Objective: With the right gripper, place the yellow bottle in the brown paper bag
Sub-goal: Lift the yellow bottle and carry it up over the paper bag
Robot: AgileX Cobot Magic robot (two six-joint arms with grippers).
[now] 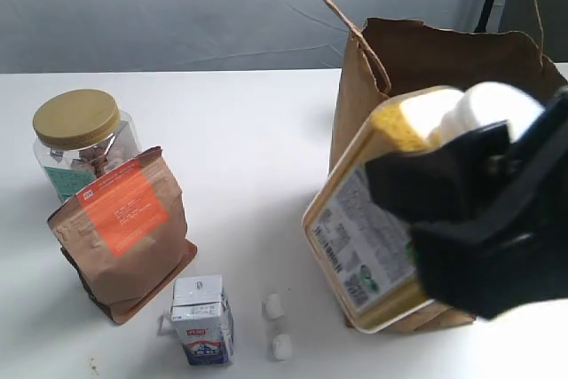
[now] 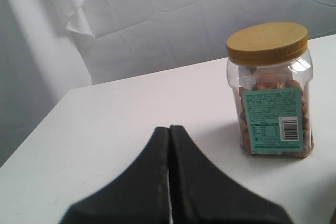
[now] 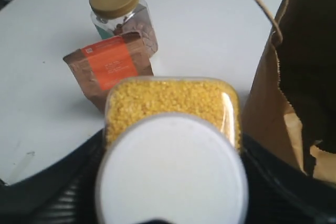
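Note:
The yellow bottle (image 1: 368, 228) hangs in the air, close to the exterior camera and in front of the brown paper bag (image 1: 417, 59). Its white cap (image 1: 493, 108) points up and its label faces left. My right gripper (image 1: 461, 210) is shut on the bottle just under the cap. In the right wrist view the white cap (image 3: 172, 174) fills the foreground, with yellow grains (image 3: 170, 98) behind it and the bag's open mouth (image 3: 310, 61) beside it. My left gripper (image 2: 169, 132) is shut on nothing, well above the table.
A clear jar with a gold lid (image 1: 80, 135) stands at the left, with a brown pouch with an orange label (image 1: 124, 232) in front of it. A small milk carton (image 1: 202, 319) and two small white pieces (image 1: 277, 326) lie near the front edge.

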